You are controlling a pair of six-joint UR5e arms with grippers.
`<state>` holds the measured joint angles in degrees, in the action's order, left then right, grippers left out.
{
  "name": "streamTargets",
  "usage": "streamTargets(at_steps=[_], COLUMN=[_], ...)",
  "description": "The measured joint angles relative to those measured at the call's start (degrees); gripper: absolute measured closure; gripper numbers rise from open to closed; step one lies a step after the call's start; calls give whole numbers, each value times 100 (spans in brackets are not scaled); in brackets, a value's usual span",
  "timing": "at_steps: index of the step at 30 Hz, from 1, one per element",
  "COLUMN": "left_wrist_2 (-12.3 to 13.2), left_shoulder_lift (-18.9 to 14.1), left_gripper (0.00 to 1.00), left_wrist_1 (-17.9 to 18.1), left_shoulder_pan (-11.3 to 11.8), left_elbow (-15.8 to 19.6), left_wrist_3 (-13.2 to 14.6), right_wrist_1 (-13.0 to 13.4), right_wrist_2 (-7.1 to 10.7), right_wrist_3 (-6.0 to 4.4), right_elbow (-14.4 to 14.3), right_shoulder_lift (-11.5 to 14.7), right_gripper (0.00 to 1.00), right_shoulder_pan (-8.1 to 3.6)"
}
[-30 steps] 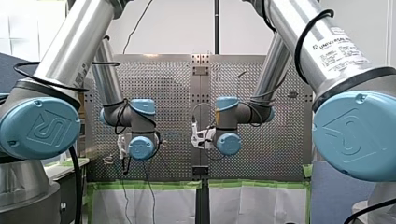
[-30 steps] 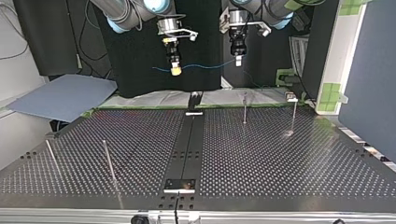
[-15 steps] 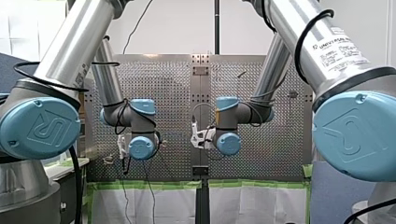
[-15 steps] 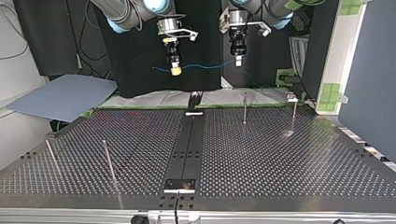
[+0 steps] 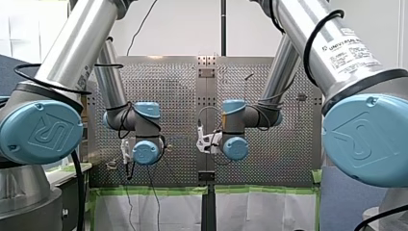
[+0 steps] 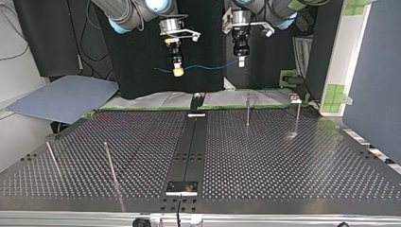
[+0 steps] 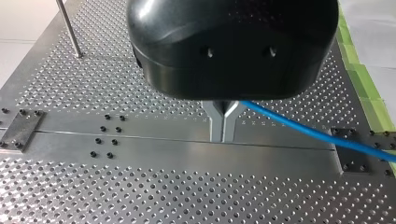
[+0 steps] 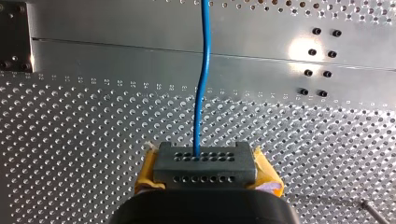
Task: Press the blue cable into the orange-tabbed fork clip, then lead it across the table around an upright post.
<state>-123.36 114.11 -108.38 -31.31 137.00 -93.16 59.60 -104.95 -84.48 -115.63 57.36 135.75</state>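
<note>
A thin blue cable [image 6: 208, 67] hangs stretched between my two grippers, high above the perforated table [image 6: 283, 161]. In the top view my right gripper [image 6: 178, 72], with yellow pads, is shut on the cable near its loose tail. My left gripper [image 6: 241, 61] is shut on it further along. In the left wrist view the metal fingers [image 7: 223, 137] meet, and the cable [image 7: 308, 133] leaves sideways from between them. In the right wrist view the cable [image 8: 201, 93] comes out ahead of the right gripper [image 8: 204, 161]. I see no orange-tabbed clip clearly.
Thin upright posts stand on the table: two near the far edge [image 6: 247, 111] [image 6: 298, 118] and two near the front at the top view's left [image 6: 109, 161] [image 6: 52, 158]. A dark rail [image 6: 191, 146] runs down the middle. Another post [image 7: 70, 28] shows beyond the left gripper.
</note>
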Motion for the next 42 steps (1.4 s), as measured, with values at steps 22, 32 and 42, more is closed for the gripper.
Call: streamTargets(at_steps=[22,32,42], left_wrist_2=[-17,82,97], left_shoulder_lift=[0,196,577], left_gripper=[100,100,100], left_wrist_1=[-9,-185,-245], left_shoulder_pan=[0,197,375], left_elbow=[0,197,375], left_wrist_3=[0,40,44], right_wrist_1=[-219,-220,-220], right_wrist_2=[-26,-26,-26], right_wrist_3=[26,26,26], right_elbow=[61,61,61], right_shoulder_lift=[-647,-659,-659], right_gripper=[100,100,100], right_shoulder_pan=[150,150,150])
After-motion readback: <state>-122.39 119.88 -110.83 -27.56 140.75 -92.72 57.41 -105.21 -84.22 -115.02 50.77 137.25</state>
